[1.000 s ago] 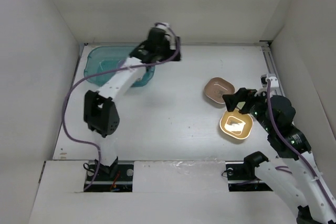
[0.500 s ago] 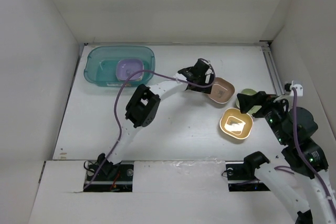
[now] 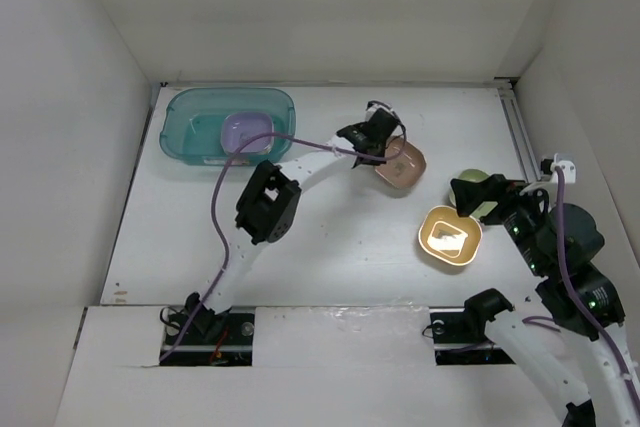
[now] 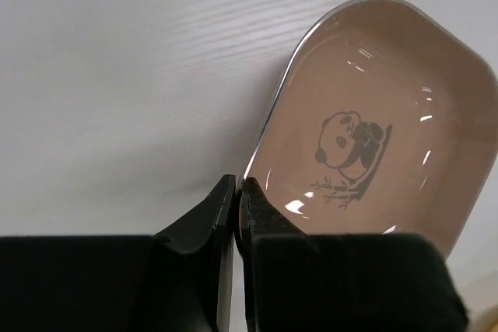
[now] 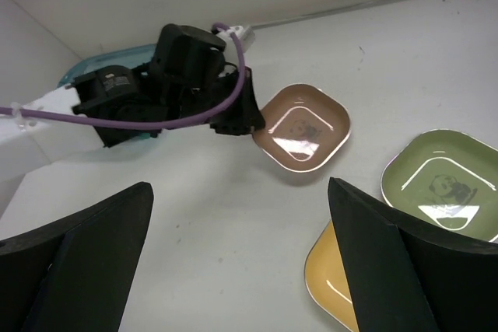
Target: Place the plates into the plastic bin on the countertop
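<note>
My left gripper (image 3: pixel 379 144) is shut on the near rim of a brown plate (image 3: pixel 403 165). The left wrist view shows its jaws (image 4: pixel 240 190) pinching that rim beside the plate's panda print (image 4: pixel 373 130). The teal plastic bin (image 3: pixel 180 112) stands at the back left of the white countertop (image 3: pixel 330 237) with a purple plate (image 3: pixel 246 133) inside. An orange plate (image 3: pixel 450 236) lies at the right. A green plate (image 5: pixel 443 184) sits beyond it, partly hidden under my right arm from above. My right gripper (image 5: pixel 241 262) hangs open above the countertop, holding nothing.
White walls close in the countertop on three sides. A rail (image 3: pixel 518 127) runs along the right edge. The left arm (image 3: pixel 268 202) stretches diagonally across the middle, with its purple cable (image 3: pixel 222 207) looping beside it.
The left arm swung from the bin to the brown plate and shut on its rim, shifting the plate slightly left. The right arm moved only slightly.
</note>
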Controlling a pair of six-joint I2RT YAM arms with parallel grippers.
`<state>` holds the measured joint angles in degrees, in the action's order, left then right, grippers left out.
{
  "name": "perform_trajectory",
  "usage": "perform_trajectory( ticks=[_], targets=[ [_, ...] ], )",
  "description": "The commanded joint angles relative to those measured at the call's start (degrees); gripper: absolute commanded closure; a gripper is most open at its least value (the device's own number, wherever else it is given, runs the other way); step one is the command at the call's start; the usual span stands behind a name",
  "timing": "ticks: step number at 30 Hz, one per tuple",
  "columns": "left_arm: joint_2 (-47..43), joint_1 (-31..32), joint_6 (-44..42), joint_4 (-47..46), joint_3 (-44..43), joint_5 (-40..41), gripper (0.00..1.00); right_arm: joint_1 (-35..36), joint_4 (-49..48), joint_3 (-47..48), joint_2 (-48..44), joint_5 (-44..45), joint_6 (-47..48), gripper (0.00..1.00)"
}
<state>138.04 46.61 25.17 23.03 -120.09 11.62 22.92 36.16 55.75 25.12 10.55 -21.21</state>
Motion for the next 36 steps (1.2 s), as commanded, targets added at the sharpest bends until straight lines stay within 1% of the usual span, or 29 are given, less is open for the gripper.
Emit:
perform_trajectory(
  ticks=[1, 2, 4, 5, 6, 7, 8, 9, 11, 13, 16, 19, 27, 28, 29, 30, 33, 36],
  targets=[
    [-13.88, -4.41, 0.67, 3.79, 3.53, 10.00, 1.00, -0.24, -2.32, -0.19, 0.45, -0.35, 0.29, 0.00],
    [-16.81, -6.86, -0.29, 2.65, 7.12, 10.00, 1.00, -0.24, -2.32, -0.20, 0.45, -0.87, 0.29, 0.00],
    [-22.43, -10.03, -4.23, -1.92, 11.00, 8.00, 1.00, -0.24, -2.32, -0.90, 0.45, -0.88, 0.29, 0.00],
    [-27.33, -14.31, -5.73, -3.32, 12.67, 3.89, 1.00, -0.24, -2.85, -0.90, 0.45, -0.88, 0.29, 0.00],
    [-29.47, -16.62, -7.05, -4.56, 16.17, 2.02, 1.00, -0.24, -2.85, -1.51, 0.45, -0.88, 0.82, 0.00],
    [-31.41, -18.99, -8.89, -6.74, 17.95, 0.61, 1.00, -0.24, -2.85, -2.04, 0.45, -1.40, 0.82, 0.00],
    [-33.95, -21.45, -8.91, -6.77, 18.92, -0.01, 1.00, -0.24, -3.37, -2.04, 0.45, -1.41, 0.82, 0.00],
    [-34.67, -25.48, -9.78, -6.16, 20.15, -0.02, 1.00, -0.24, -3.38, -2.57, 0.45, -1.93, 0.82, 0.00],
    [-36.08, -29.10, -9.79, -6.15, 21.91, 0.68, 1.00, -0.24, -4.69, -3.19, -0.07, -2.45, 0.82, 0.00],
    [-36.08, -33.49, -10.49, -6.68, 24.80, 0.69, 1.00, -0.24, -5.22, -3.80, -0.08, -3.08, 0.82, 0.00],
    [-35.56, -38.15, -11.10, -9.13, 28.41, 0.07, 1.00, -0.24, -5.22, -3.80, -0.08, -3.78, 0.82, 0.00],
    [-33.55, -41.41, -10.50, -10.28, 29.74, 1.21, 1.00, -0.24, -5.22, -3.80, -0.68, -6.31, 1.35, 0.00],
    [-32.13, -42.04, -7.51, -9.05, 29.74, 6.66, 1.00, -0.24, -5.75, -3.80, -0.69, -7.47, 1.96, 0.00],
    [-32.74, -42.04, -5.76, -8.01, 29.74, 7.71, 0.79, -0.24, -5.75, -3.80, -0.17, -7.47, 1.96, 0.00],
    [-32.74, -42.04, -4.96, -7.21, 29.74, 8.76, 0.51, -0.24, -5.75, -3.80, -0.16, -7.47, 1.96, 0.00],
    [-33.44, -42.04, -4.26, -6.68, 29.13, 9.30, 0.01, -0.24, -5.75, -3.80, -0.16, -7.47, 1.96, 0.00],
    [-35.81, -41.43, -3.64, -5.98, 28.51, 8.78, 0.01, -0.24, -5.75, -3.80, 0.36, -7.47, 2.49, 0.00],
    [-38.62, -36.87, -1.98, -5.98, 27.90, 8.16, 0.01, -0.24, -5.75, -4.42, 0.97, -5.90, 2.49, 0.00]
  ],
)
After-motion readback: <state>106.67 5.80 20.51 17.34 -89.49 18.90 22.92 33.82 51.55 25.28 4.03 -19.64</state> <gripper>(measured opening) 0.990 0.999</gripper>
